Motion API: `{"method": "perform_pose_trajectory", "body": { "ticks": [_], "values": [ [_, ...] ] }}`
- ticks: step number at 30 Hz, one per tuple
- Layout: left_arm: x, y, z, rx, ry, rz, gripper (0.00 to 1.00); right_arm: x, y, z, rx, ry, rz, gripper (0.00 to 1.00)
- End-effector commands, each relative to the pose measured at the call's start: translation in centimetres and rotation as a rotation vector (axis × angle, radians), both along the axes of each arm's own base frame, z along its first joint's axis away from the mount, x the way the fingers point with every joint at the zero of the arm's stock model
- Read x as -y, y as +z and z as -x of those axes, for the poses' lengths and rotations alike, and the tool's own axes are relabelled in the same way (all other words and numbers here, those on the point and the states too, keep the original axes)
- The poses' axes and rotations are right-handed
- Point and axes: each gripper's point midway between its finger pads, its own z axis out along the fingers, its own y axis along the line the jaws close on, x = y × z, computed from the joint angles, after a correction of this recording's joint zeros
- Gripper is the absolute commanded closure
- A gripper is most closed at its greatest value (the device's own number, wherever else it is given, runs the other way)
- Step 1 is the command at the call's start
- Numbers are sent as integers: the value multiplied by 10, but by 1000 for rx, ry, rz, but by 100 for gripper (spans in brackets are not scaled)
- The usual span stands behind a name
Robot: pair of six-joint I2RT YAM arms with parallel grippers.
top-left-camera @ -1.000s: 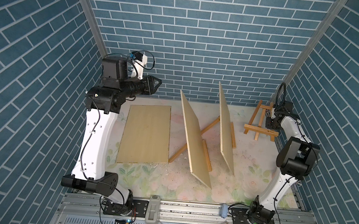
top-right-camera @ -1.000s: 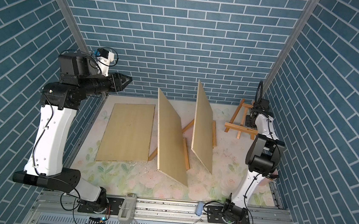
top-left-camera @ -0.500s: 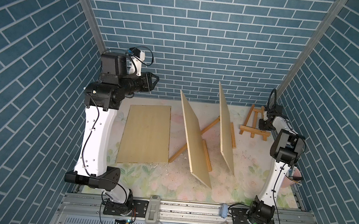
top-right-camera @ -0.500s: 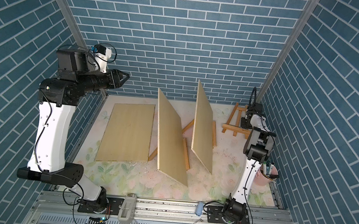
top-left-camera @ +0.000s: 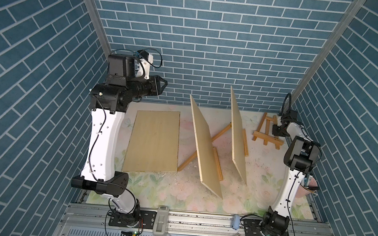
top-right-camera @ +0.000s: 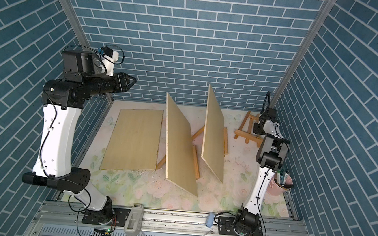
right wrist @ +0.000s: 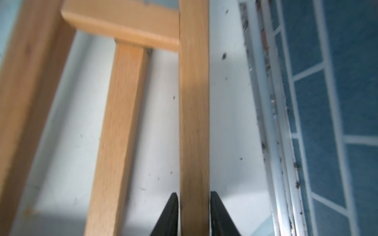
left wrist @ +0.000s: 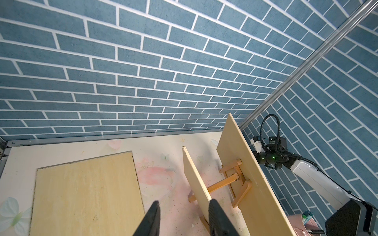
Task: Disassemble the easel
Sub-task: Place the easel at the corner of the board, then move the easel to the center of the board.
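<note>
1. Easel (top-left-camera: 267, 136) sits on the table (top-left-camera: 177, 192), right of centre in both top views, close to the right wall.
2. Right pincer (right wrist: 194, 196) is at the easel. In the right wrist view its fingers (right wrist: 172, 214) flank one leg (right wrist: 194, 102), close against both sides (clamped or just loose: cannot tell, it is blurry there).
3. Left pincer (top-left-camera: 161, 87) is in the upper left of the frame, high over the table and well apart from everything. Its fingers (left wrist: 152, 216) stand moderately apart and hold nothing.
4. Flat board (top-left-camera: 154, 141) lies left of centre on the table.
5. Two tilted boards (top-left-camera: 206, 145) (top-left-camera: 237, 136) lean at centre, with wooden struts (top-left-camera: 204, 145) between and beside them (a frame shows between the two boards in the left wrist view).
6. Cup (top-right-camera: 279, 186) with pens is at lower right, beside the right arm.
</note>
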Motion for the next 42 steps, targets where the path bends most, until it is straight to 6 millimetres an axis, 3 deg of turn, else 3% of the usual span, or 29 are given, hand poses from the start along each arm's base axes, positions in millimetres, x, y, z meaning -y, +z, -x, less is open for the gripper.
{"method": "perform_pose_trajectory", "body": {
  "ticks": [1,6,9,14,17,24,30,33,36,42],
  "values": [
    [0,3,2,4,-6,2,59,7,3,-7,18,-21,13,68],
    [-2,4,6,4,1,-7,59,9,16,-8,40,-42,15,68],
    [-4,-2,8,-20,11,-17,61,8,38,-11,87,-55,8,68],
    [-6,-29,9,-110,22,-28,64,0,102,-11,218,-67,-13,68],
    [-1,-49,14,-172,-3,-19,64,-18,149,1,294,-52,-21,68],
    [5,-105,37,-312,-27,-13,64,-80,210,56,330,38,51,69],
    [11,-109,51,-303,-32,41,61,-126,261,126,369,38,-82,70],
    [13,-130,61,-352,-32,8,61,-150,285,161,434,81,-180,67],
    [14,-161,69,-404,-23,9,62,-154,288,187,447,45,-226,66],
    [35,-242,102,-619,-81,19,63,-155,238,223,233,-23,-265,67]
  ]
}}
